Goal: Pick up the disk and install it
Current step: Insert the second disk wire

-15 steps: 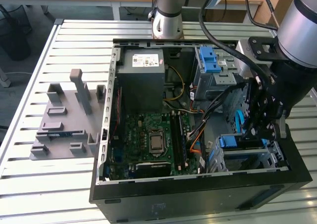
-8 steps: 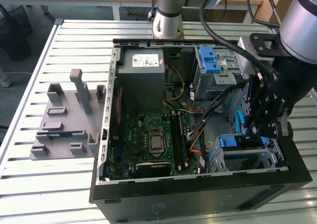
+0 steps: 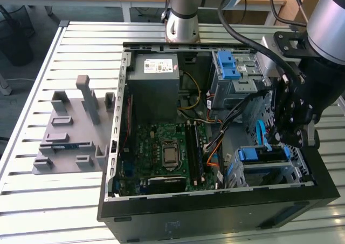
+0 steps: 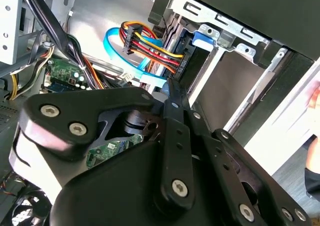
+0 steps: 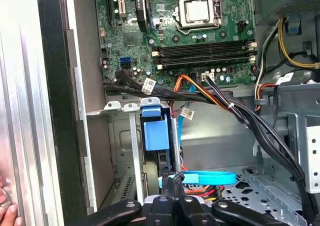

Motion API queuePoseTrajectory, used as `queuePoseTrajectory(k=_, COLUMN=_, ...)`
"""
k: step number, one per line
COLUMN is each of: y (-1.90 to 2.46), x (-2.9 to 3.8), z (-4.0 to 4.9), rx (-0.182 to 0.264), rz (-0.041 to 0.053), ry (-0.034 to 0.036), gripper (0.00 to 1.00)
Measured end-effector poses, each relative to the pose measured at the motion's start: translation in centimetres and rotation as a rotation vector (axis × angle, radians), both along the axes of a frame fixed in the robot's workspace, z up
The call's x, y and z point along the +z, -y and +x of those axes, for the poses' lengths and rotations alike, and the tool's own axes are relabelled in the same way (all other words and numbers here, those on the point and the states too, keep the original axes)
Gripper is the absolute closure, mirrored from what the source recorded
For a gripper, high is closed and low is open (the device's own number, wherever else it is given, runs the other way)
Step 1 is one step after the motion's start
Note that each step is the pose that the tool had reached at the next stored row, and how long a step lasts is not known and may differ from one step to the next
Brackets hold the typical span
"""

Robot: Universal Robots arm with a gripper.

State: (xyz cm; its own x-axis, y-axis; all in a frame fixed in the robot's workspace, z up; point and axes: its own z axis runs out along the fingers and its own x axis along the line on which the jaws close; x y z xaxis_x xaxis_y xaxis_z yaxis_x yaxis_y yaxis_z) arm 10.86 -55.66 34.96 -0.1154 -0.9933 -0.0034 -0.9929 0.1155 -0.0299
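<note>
The disk sits in the lower drive bay at the near corner of the open computer case, on the exterior view's right. Mostly its blue end bracket shows between the bay's metal rails; the body is hidden inside the bay. That bracket also appears in the second wrist view. My gripper hangs inside the case just above the bay's far end. Its fingers are shut together beside a light-blue flat cable, with nothing visible between them, and they are apart from the bracket.
The case holds a grey power-supply box, a green motherboard and an upper drive cage with a blue latch. Black and coloured cables cross near the bay. A grey fixture lies on the slatted table. A person's hand shows beyond the case wall.
</note>
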Motion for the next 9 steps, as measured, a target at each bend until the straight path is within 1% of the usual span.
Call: queuePoseTrajectory(k=9, y=0.0, x=0.03, z=0.0, rx=0.0, rz=-0.0002, ry=0.0, gripper=0.89)
